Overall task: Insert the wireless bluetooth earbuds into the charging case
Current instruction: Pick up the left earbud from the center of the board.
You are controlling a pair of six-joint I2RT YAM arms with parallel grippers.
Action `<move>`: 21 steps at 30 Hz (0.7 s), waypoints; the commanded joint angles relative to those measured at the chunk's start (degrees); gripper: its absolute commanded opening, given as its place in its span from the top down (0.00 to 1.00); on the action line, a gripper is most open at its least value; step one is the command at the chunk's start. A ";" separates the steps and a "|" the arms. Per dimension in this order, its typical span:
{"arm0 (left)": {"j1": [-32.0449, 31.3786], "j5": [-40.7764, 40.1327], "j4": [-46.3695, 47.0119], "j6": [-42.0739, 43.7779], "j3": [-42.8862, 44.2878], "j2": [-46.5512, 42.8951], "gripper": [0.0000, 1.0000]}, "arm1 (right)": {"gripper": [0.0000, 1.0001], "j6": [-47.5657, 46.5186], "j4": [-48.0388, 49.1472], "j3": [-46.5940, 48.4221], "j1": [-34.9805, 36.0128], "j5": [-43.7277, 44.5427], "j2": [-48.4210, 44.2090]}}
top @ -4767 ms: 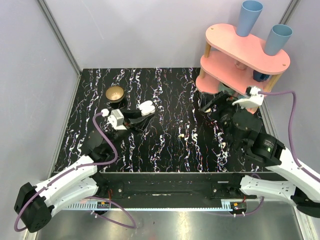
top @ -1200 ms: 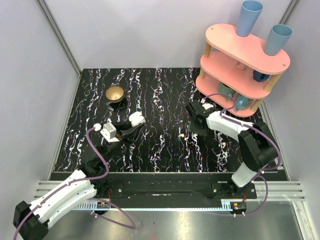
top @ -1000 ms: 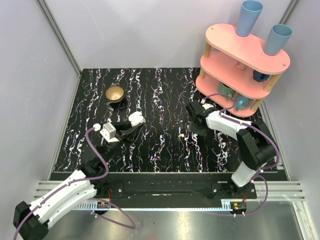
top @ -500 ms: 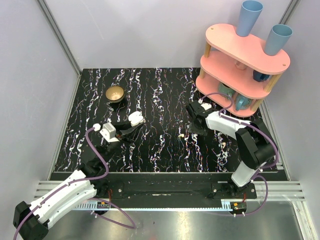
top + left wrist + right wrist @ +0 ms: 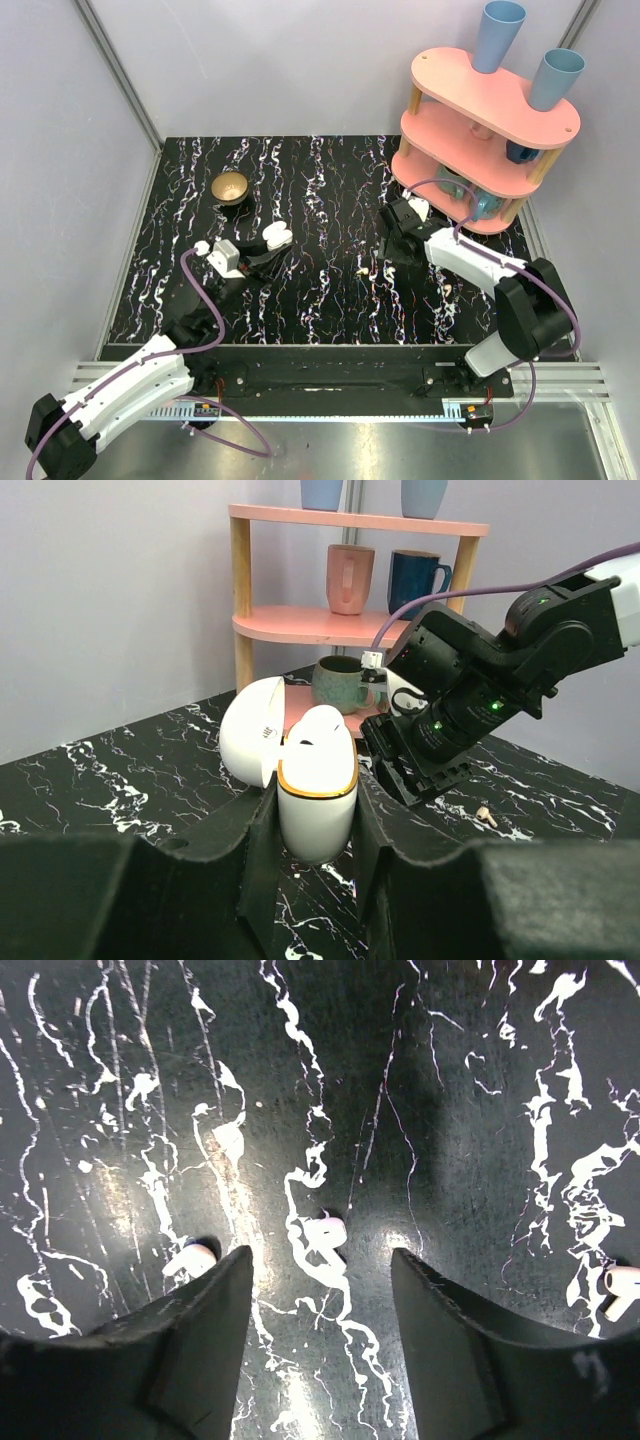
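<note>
We see one pink three-tier shelf at upper right, with two blue cups on top. The left gripper clamps one white charging case, lid open, at frame centre. The right gripper gapes partway, holding nothing. Three earbuds lie on the marbled tabletop: one centre, one left, one far right.
</note>
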 commanded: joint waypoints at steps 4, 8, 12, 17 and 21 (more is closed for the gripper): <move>0.34 -0.38 3.17 -0.09 1.88 -1.31 1.00 | 0.22 -1.12 1.34 -0.17 -0.38 3.68 -5.25; 0.34 -0.29 3.52 0.09 1.52 -1.40 1.00 | 0.11 -1.11 1.43 -0.09 -0.38 4.30 -6.48; 0.34 0.15 3.61 0.35 1.87 -1.31 1.00 | 0.04 -3.22 1.52 -0.26 -0.38 2.72 -7.01; 0.34 0.15 3.78 0.61 1.44 -2.28 1.00 | 0.05 -2.26 0.82 0.52 -0.38 -0.44 -5.52; 0.34 -0.38 2.91 1.31 1.52 -2.54 1.00 | 0.10 -0.85 0.73 0.62 -0.38 -1.85 -3.41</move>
